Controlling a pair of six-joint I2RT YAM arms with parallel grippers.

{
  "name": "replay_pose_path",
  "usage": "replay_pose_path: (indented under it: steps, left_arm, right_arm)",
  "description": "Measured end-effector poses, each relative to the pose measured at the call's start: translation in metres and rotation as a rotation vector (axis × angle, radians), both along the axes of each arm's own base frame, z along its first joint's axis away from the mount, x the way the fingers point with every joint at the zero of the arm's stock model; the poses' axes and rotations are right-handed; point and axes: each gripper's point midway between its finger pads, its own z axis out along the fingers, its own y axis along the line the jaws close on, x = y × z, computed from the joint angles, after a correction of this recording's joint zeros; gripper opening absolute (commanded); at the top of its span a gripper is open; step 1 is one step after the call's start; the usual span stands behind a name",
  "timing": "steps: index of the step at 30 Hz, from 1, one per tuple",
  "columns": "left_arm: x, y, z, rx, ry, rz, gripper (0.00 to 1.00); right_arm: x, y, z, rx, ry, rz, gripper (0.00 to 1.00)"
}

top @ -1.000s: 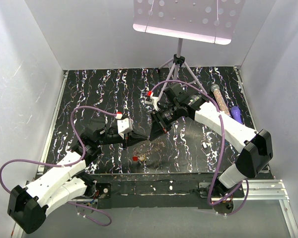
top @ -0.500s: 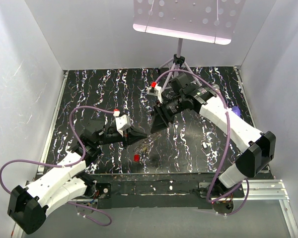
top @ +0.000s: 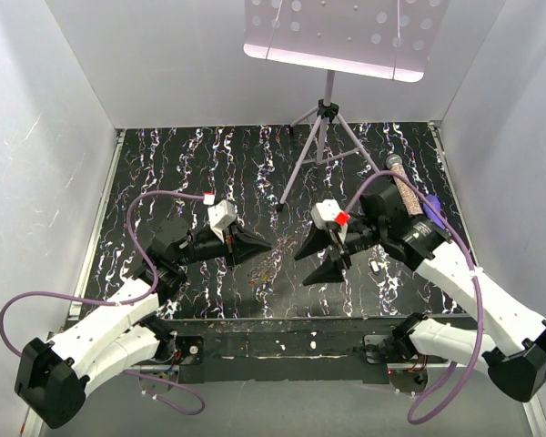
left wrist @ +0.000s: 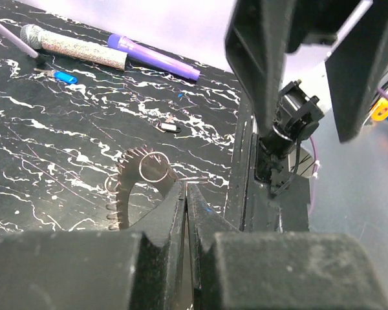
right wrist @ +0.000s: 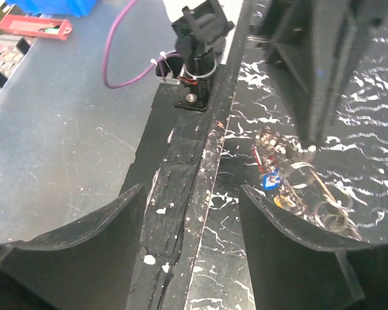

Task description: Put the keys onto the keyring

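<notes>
The keys [right wrist: 276, 187] hang bunched in the air well above the black marbled table, just under my left gripper's tips; a blue head [right wrist: 269, 179] and a yellow one show among small rings. The keyring [left wrist: 124, 187] appears in the left wrist view as a toothed grey loop running in behind my fingers. My left gripper [top: 267, 244] [left wrist: 185, 187] is shut, its tips on the keyring's strand. My right gripper [top: 315, 259] [right wrist: 191, 194] stands open just right of the bunch, nothing between its fingers. From above, the bunch [top: 271, 271] is a faint glint.
A glittery microphone [top: 402, 187], a purple pen [top: 432, 211] and a small white piece [top: 375, 266] lie at the right. A tripod stand [top: 320, 123] rises at the back. The table's near edge [right wrist: 200, 168] runs under my right gripper.
My right gripper has opened and swung from the far middle down to the right of the keys. My left gripper rose slightly; the small red piece hanging with the keys has turned and shifted.
</notes>
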Motion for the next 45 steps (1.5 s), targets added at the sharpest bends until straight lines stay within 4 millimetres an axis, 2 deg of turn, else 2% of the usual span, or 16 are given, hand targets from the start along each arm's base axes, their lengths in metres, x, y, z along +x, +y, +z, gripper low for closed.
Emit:
replay_pose_path:
  steps: [2, 4, 7, 12, 17, 22, 27, 32, 45]
  left_arm:
    - [0.001, -0.001, 0.002, -0.013, 0.032, 0.004, 0.00]
    - [0.002, -0.002, 0.004, -0.026, 0.059, 0.006, 0.00]
    - [0.002, -0.003, 0.008, -0.044, 0.078, 0.001, 0.00]
    - [0.000, -0.001, 0.020, -0.076, 0.026, -0.005, 0.00]
    - [0.000, 0.003, 0.023, -0.079, 0.006, -0.006, 0.00]
    - [0.000, 0.004, 0.022, -0.072, -0.018, -0.016, 0.00]
    - [0.000, 0.006, 0.021, -0.066, -0.034, -0.022, 0.00]
    - [0.000, 0.006, 0.022, -0.068, -0.034, -0.028, 0.00]
    - [-0.001, 0.006, 0.030, -0.093, -0.050, -0.031, 0.00]
  right_arm:
    - [-0.010, -0.003, -0.004, 0.038, -0.020, 0.044, 0.64]
    - [-0.011, -0.001, -0.005, 0.059, -0.031, 0.067, 0.63]
    - [0.000, 0.007, -0.008, 0.054, -0.039, 0.041, 0.62]
    - [0.019, 0.013, -0.005, 0.047, -0.017, -0.071, 0.54]
    - [0.037, 0.008, -0.010, 0.028, 0.138, -0.225, 0.45]
    - [0.060, 0.000, -0.001, 0.026, 0.358, -0.394, 0.43]
    - [0.059, 0.005, -0.001, -0.006, 0.566, -0.433, 0.43]
    - [0.062, 0.010, -0.005, -0.037, 0.700, -0.462, 0.42]
    - [0.071, 0.014, -0.016, -0.085, 0.841, -0.516, 0.42]
